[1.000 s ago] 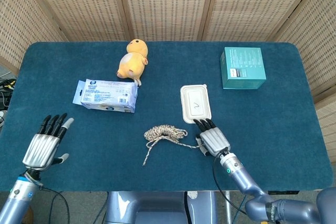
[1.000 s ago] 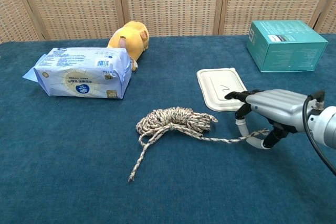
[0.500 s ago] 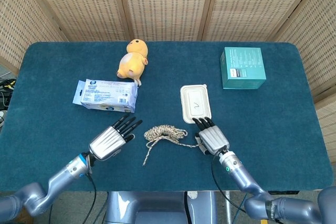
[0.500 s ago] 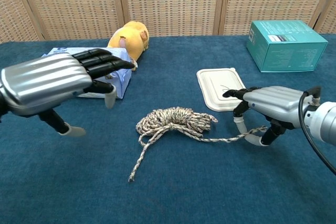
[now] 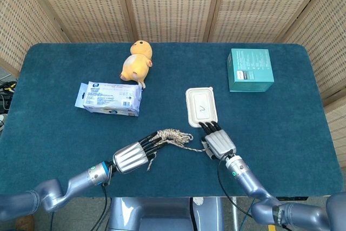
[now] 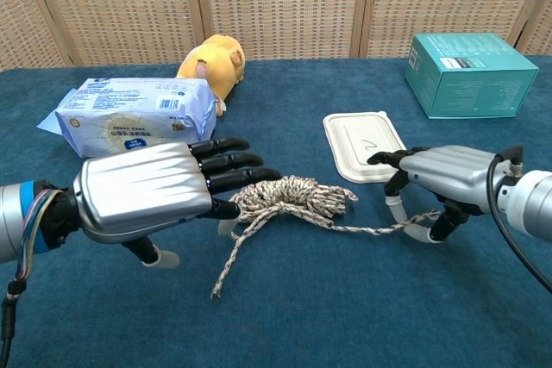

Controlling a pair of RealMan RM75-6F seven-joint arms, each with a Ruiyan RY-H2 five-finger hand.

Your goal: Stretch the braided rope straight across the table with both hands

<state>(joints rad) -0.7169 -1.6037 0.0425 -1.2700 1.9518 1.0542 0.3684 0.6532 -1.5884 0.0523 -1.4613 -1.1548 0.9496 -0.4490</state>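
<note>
The braided rope (image 5: 172, 135) (image 6: 293, 196) lies bunched in a coil near the middle of the blue table (image 5: 286, 133). One loose tail (image 6: 228, 269) trails toward the front edge. A second strand runs right to my right hand (image 5: 219, 143) (image 6: 444, 174), which pinches it between thumb and a curled finger while the other fingers stay stretched out. My left hand (image 5: 131, 157) (image 6: 142, 191) hovers at the coil's left side, its fingers straight and spread, their tips over the coil's edge and the thumb hanging apart below. It holds nothing.
A pack of wipes (image 5: 111, 98) lies at the left and a yellow plush toy (image 5: 138, 63) sits behind it. A white lidded container (image 5: 200, 106) sits just beyond my right hand. A teal box (image 5: 249, 69) stands at the back right.
My left hand has swept in from the table's front left corner to the coil. The right hand and the rope have stayed where they were.
</note>
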